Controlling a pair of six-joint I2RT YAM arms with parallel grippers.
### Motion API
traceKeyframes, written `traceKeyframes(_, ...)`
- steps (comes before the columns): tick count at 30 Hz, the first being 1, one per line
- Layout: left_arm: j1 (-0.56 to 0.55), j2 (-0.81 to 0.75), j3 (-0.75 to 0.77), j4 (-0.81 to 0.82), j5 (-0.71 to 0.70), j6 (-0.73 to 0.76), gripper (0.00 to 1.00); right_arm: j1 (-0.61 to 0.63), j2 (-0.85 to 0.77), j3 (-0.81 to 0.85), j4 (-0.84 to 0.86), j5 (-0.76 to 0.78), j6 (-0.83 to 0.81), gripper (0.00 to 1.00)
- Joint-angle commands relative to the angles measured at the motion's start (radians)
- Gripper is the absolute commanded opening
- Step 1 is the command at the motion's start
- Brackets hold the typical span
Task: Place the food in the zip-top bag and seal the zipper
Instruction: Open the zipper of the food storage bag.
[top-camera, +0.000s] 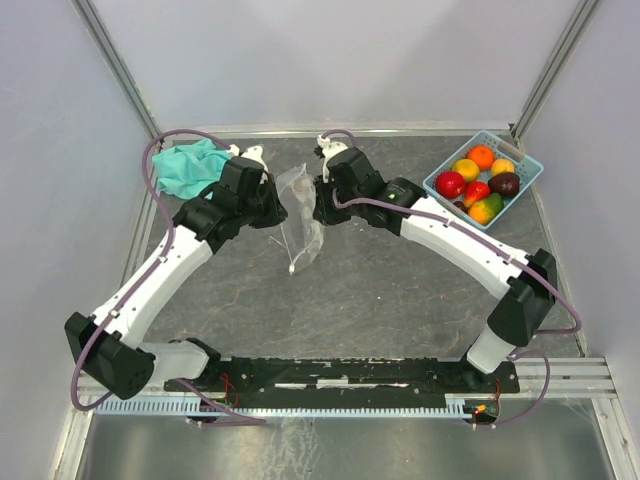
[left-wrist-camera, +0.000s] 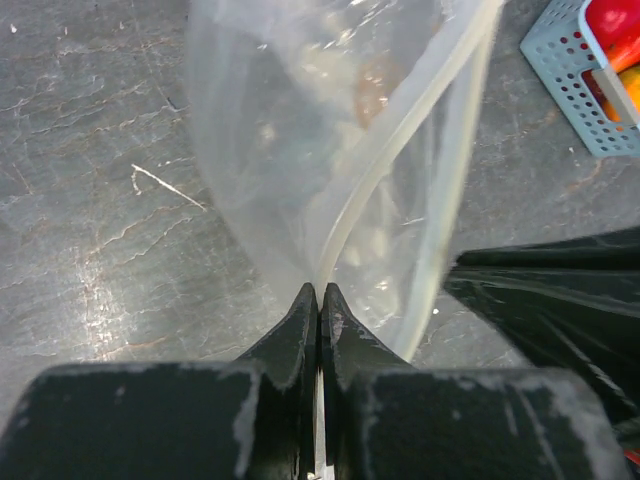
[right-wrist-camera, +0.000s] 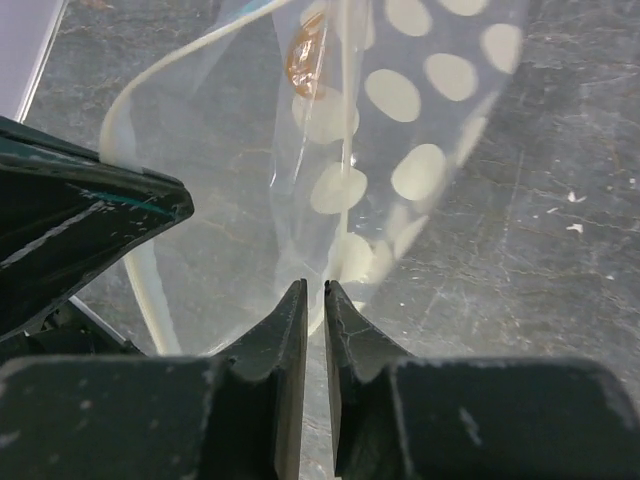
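Observation:
The zip-top bag hangs between my two grippers above the table's middle, clear film with white dots. My left gripper is shut on the bag's edge where the whitish zipper strip runs into its jaws. My right gripper has its jaws a narrow gap apart, with the bag's edge just beyond the fingertips. The zipper curves in an open loop. A small brownish patch shows through the film; I cannot tell what it is. The food lies in a basket at the back right.
The light-blue perforated basket holds the toy fruits and also shows in the left wrist view. A teal cloth lies at the back left, behind my left arm. The table is dark grey stone with frame posts at the back corners.

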Motion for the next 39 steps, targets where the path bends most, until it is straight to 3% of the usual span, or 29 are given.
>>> traceKeyframes(1, -0.004, -0.045, 0.049, 0.057, 0.034, -0.031, 0.03, 0.001, -0.034, -0.057, 0.179, -0.064, 0.038, 0.21)
traceKeyframes(12, -0.004, -0.07, 0.036, 0.037, 0.031, -0.027, 0.03, -0.007, -0.021, -0.184, 0.386, -0.087, 0.128, 0.67)
traceKeyframes(16, -0.004, -0.076, 0.035, 0.036, 0.03, -0.025, 0.03, -0.027, -0.008, -0.214, 0.454, -0.131, 0.162, 0.7)
traceKeyframes(19, -0.005, -0.077, 0.038, 0.032, 0.027, -0.025, 0.03, -0.034, 0.008, -0.201, 0.443, -0.135, 0.162, 0.6)
traceKeyframes(25, -0.004, -0.062, 0.074, -0.038, -0.047, 0.009, 0.03, -0.033, 0.053, -0.082, 0.235, -0.034, 0.078, 0.19)
traceKeyframes(29, -0.004, -0.046, 0.098, -0.085, -0.1, 0.036, 0.03, -0.027, 0.074, -0.014, 0.074, 0.101, 0.045, 0.02)
traceKeyframes(36, -0.005, -0.019, 0.108, -0.112, -0.131, 0.058, 0.03, 0.009, 0.107, 0.072, -0.063, 0.31, 0.017, 0.02)
traceKeyframes(39, -0.004, -0.019, 0.1, -0.094, -0.114, 0.06, 0.07, 0.012, 0.107, 0.068, -0.048, 0.306, 0.041, 0.02)
